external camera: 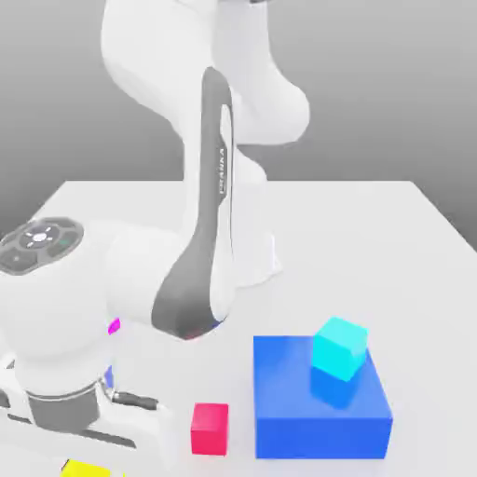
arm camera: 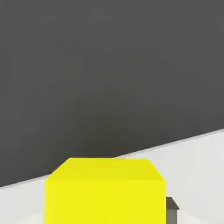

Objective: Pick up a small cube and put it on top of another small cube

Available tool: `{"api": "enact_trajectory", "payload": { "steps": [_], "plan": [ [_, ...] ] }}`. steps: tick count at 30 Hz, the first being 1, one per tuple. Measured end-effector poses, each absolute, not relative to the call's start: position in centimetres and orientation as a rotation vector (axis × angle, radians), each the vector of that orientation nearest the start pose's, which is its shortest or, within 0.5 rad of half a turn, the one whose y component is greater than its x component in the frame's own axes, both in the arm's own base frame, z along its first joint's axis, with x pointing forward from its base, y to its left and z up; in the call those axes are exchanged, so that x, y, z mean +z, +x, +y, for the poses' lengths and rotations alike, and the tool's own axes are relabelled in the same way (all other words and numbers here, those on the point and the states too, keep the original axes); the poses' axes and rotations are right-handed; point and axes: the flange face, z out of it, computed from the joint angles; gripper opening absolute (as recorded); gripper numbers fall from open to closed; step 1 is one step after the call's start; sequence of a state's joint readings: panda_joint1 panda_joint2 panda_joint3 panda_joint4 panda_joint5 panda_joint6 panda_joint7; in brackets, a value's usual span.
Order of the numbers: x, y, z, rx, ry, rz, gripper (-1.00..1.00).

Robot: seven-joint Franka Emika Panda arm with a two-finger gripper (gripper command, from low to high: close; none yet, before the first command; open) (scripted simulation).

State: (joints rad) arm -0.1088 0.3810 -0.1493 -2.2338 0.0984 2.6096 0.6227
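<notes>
The hand view shows the yellow cube (arm camera: pixel 105 192) large at the jaws (arm camera: pixel 105 210), possibly gripped, though I cannot tell; the exterior view shows only its top, cut off, plus a red cube (external camera: pixel 210 429) and a cyan cube (external camera: pixel 340 348) on a blue block (external camera: pixel 321 410).

Exterior and hand views of one desk (external camera: pixel 335 242), joined by the yellow cube (external camera: pixel 86 469)
The arm (external camera: pixel 207 186) and the desk are taken in by the exterior view from off the arm, faced slantwise down, with the far edge and the grey backdrop included. The hand view is carried on the hand itself and set very near the yellow cube, by which much of the foreground is taken up. That cube is shared by both views, being cut by the exterior view's lower border.
</notes>
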Motion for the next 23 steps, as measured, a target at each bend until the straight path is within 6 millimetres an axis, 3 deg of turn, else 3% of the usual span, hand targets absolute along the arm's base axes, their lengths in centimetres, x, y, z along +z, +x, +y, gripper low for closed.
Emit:
{"api": "enact_trajectory", "payload": {
  "steps": [9, 11, 15, 16, 23],
  "plan": [
    [23.7, 45.2, -4.7, -0.001, -3.065, 0.710, -1.00],
    [22.8, 44.2, -3.8, 0.000, -3.080, 0.622, -1.00],
    [18.4, 43.9, -3.7, 0.001, -3.083, 0.601, -1.00],
    [17.7, 43.8, -3.7, 0.001, -3.084, 0.602, 1.00],
    [17.8, 43.9, -3.7, 0.000, -3.083, 0.600, 1.00]
  ]
}}
